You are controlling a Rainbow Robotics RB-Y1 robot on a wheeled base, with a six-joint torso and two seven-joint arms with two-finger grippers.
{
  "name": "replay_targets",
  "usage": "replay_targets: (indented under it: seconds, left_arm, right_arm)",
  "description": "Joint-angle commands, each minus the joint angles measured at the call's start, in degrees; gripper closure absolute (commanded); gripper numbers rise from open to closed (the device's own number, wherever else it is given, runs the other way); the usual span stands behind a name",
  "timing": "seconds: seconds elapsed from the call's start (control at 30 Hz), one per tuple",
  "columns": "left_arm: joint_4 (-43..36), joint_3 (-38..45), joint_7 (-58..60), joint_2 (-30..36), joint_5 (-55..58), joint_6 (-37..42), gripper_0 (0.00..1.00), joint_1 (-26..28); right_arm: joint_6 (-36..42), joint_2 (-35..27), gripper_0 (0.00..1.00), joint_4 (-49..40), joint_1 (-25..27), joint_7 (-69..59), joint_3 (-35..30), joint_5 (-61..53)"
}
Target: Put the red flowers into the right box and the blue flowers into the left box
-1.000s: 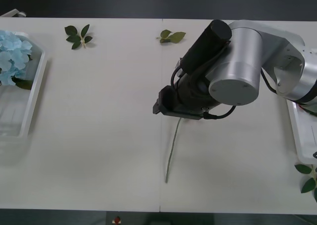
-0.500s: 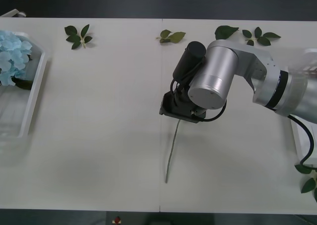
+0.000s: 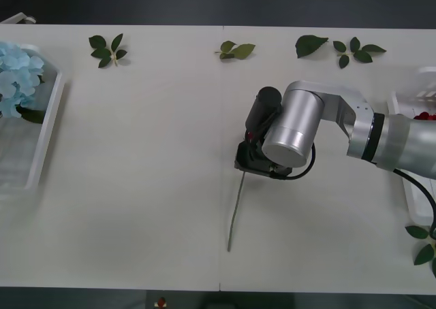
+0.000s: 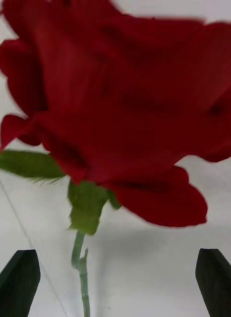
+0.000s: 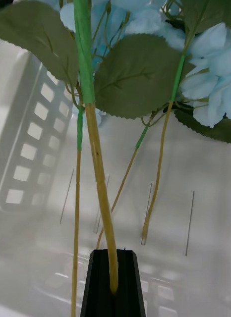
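Right gripper (image 4: 115,282): fingers (image 4: 19,282) spread wide, one at each bottom corner of the wrist frame, touching nothing we can see. The red rose (image 4: 120,99) fills the upper wrist frame, blurred at the top. In the front view, frame centre, the arm hides the head; only its stem (image 3: 235,214) shows on the surface (image 3: 136,186), running down toward the lower edge.

Left gripper (image 5: 114,285): fingers clenched on a blue flower stem (image 5: 98,163), long axis pointing up-frame, blooms (image 5: 209,59) cut off, over the left box (image 5: 26,148).

White table (image 3: 136,186), leaf sprigs (image 3: 107,50), boxes (image 3: 41,139)
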Motion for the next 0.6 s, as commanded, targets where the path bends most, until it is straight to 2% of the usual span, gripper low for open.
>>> replay_targets:
  seconds: [0.03,0.2,0.27,0.33,0.37,0.4,0.47,0.5,0.6]
  left_arm:
    - [1.96,-1.24,1.48,1.05,0.16,-3.63,1.00,-0.27]
    - [1.96,-1.24,1.48,1.05,0.51,-3.63,0.98,-0.45]
    - [1.96,-1.24,1.40,1.05,0.69,-3.45,0.95,-0.45]
    - [1.87,-1.06,1.31,1.05,1.04,-2.31,0.83,-0.54]
    - [1.52,-0.62,1.31,1.05,1.30,-1.08,0.66,-0.80]
    - [1.26,-0.27,1.31,1.05,1.48,0.07,0.59,-0.98]
    - [0.38,0.61,1.31,1.05,1.83,2.18,0.51,-1.24]
    - [-0.41,1.49,1.31,1.05,2.09,4.11,0.46,-1.33]
    - [-2.70,3.77,1.31,0.96,2.62,9.29,0.38,-1.94]
  right_arm:
    - [-3.09,1.98,0.09,2.27,-1.73,-0.89,-0.16,0.17]
    - [-4.32,2.69,0.09,3.76,-1.82,-0.53,0.98,0.69]
    - [-4.32,2.95,0.12,4.11,-1.82,-0.18,0.98,0.78]
    - [-4.40,3.04,0.20,4.29,-1.82,0.08,0.98,0.87]
    - [-4.32,3.21,0.22,4.46,-1.82,0.26,1.07,0.78]
    - [-4.40,3.30,0.23,4.73,-1.82,0.34,1.07,0.69]
    - [-4.32,3.57,0.27,5.17,-1.82,0.61,1.16,0.60]
    - [-4.32,3.65,0.33,5.43,-1.82,0.78,1.25,0.52]
    - [-4.40,3.92,0.42,5.70,-1.82,1.05,1.25,0.69]
